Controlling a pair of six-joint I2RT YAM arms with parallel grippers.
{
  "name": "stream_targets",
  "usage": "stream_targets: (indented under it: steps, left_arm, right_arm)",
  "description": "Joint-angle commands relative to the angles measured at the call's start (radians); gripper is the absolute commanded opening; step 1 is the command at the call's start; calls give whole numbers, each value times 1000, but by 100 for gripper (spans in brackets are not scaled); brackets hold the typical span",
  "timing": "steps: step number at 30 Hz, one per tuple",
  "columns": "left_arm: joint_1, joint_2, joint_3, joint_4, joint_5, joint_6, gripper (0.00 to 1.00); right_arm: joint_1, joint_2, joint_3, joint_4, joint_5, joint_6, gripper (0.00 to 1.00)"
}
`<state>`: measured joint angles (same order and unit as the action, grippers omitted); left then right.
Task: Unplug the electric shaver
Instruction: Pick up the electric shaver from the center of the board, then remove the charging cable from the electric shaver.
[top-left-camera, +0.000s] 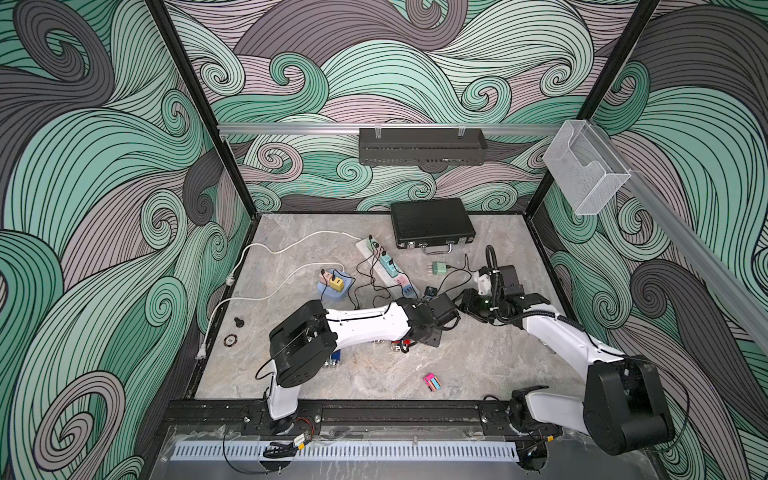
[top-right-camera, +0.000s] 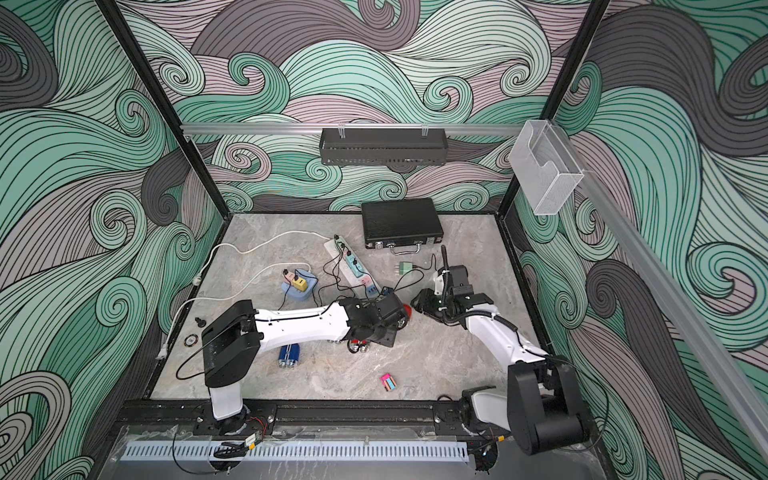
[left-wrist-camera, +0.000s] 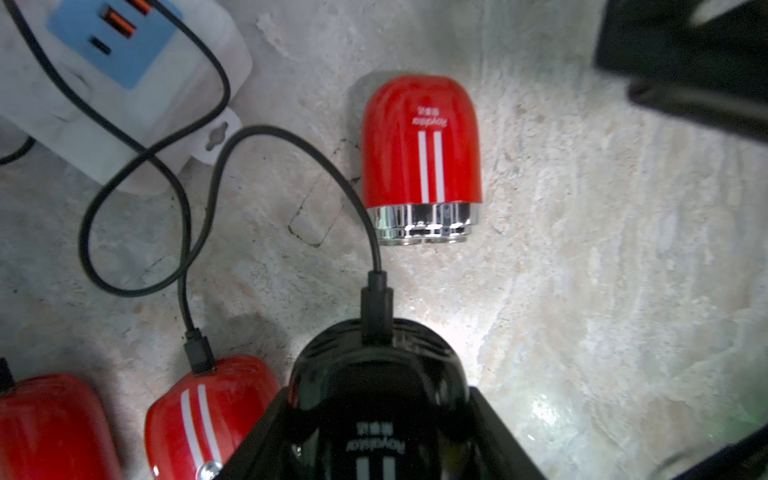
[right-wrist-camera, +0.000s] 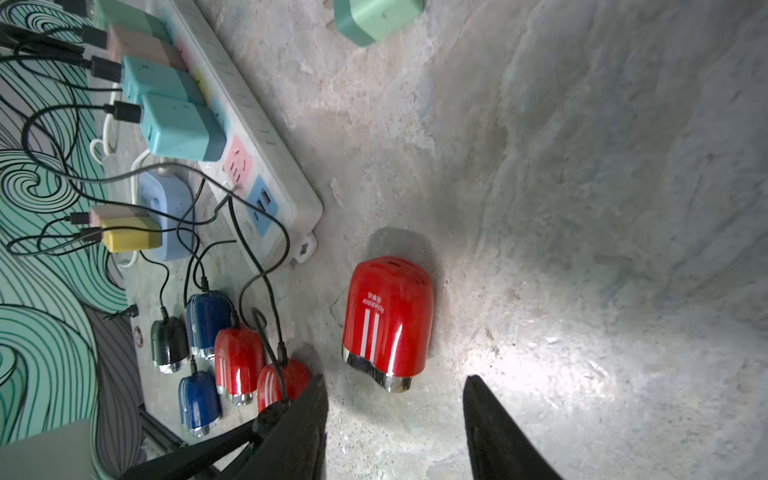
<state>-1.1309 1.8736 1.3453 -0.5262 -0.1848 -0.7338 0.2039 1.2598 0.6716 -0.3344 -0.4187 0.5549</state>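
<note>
Logging the left wrist view first. The left tool pinches the black shaver between its fingers. A black cable sits plugged into the shaver's outer end and loops back across a corner of the white power strip. Just beyond the cable's arc a red shaver lies by itself on the tabletop, with its chrome head toward the held shaver. A second red shaver, corded, lies beside the left tool.

Right wrist view: the right tool stands spread and low over the tabletop. The lone red shaver lies just ahead of its tips. Beside the power strip we note a cluster of corded shavers, among them a blue shaver. A teal adapter is seated in the strip, and a green adapter lies loose farther off.

In both top views the two tools meet almost tip to tip at the near end of the power strip. The black shaver is hidden under the left tool. We cannot tell either tool's opening from here. A black case lies at the far edge.
</note>
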Motion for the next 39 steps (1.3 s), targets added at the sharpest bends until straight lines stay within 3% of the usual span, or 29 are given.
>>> stream_targets:
  steps: [1, 12, 23, 39]
  left_arm:
    - [2, -54, -20, 110, 38, 74, 36]
    - [39, -138, -176, 331, 176, 154, 35]
    - [81, -193, -243, 361, 206, 226, 25]
    - [109, -218, -274, 392, 235, 229, 24]
  right_arm:
    - [6, -23, -9, 56, -114, 29, 52]
    - [12, -55, -36, 95, -216, 29, 48]
    - [42, -16, -20, 92, -259, 31, 43]
    - [124, 33, -32, 205, -245, 109, 38]
